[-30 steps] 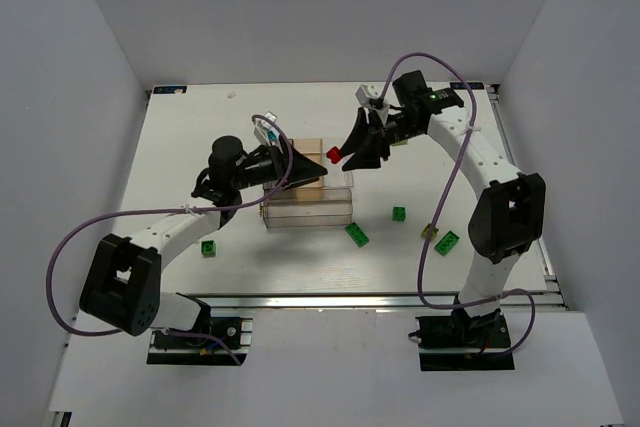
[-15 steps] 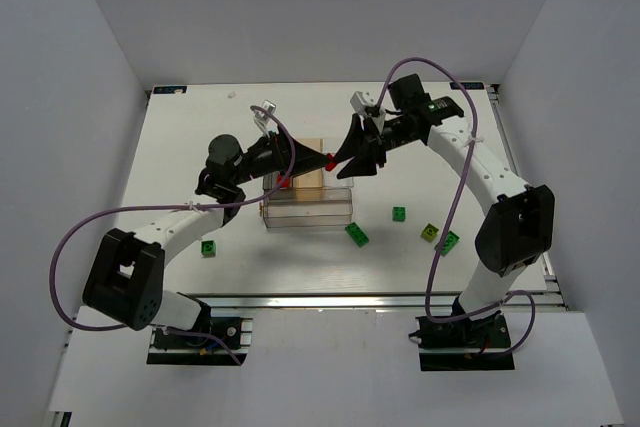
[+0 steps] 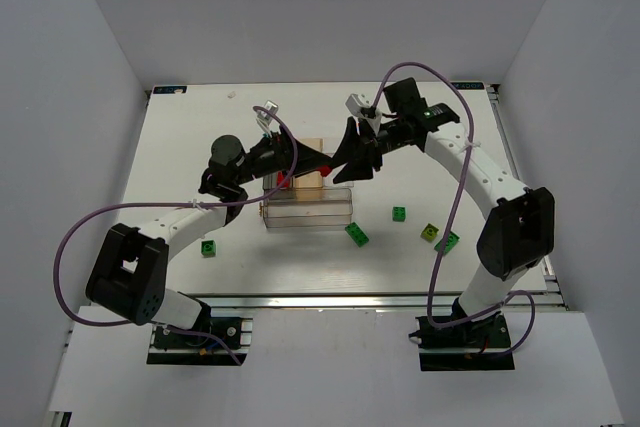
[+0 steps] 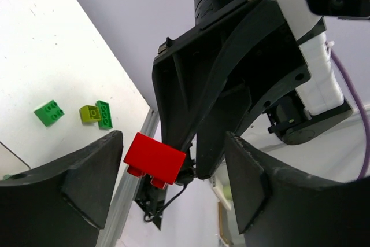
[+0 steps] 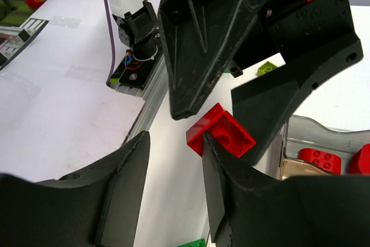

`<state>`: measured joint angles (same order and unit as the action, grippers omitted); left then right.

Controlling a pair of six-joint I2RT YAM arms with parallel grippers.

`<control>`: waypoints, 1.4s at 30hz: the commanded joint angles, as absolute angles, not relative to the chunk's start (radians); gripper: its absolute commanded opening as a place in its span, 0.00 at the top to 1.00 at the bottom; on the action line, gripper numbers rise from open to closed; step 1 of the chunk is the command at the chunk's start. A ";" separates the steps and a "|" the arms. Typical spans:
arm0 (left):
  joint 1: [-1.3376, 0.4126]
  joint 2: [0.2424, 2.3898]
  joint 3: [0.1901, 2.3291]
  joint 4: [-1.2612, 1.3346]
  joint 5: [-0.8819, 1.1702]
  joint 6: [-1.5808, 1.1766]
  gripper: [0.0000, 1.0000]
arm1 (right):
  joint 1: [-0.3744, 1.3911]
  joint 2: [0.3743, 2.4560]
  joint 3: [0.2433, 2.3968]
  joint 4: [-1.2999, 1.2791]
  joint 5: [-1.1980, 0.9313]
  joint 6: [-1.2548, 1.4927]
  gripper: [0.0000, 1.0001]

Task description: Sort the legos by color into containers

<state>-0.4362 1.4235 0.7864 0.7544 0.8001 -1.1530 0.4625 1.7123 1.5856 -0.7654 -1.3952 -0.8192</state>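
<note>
Hanging mid-frame above the containers [image 3: 310, 209], the red brick [image 4: 154, 159] sits stuck on one fingertip of your right gripper [image 5: 175, 137] while your left gripper [image 4: 173, 140] straddles it, jaws wide, gripping nothing; let it fall early and it may land among the wrong colour.

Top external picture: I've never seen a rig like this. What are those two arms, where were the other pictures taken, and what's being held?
Those are two robot arms bolted to a table. The top picture looks down from above; the other two come from a camera on each wrist. The right end effector has a red brick stuck on one fingertip by a clear divided box, and the left end effector stands open around that brick. More red bricks lie in the box; green bricks and a lime one lie loose on the table.
</note>
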 commanded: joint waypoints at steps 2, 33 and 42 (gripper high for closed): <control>-0.442 1.414 0.816 0.781 0.804 -1.160 0.24 | 0.460 1.649 1.549 -0.597 -1.431 -0.698 0.53; -0.420 1.370 0.784 0.709 0.839 -1.111 0.72 | 0.382 1.618 1.483 -0.330 -1.324 -0.427 0.40; -0.377 1.348 0.830 0.340 0.709 -0.890 0.75 | 0.311 1.569 1.399 -0.228 -1.177 -0.344 0.42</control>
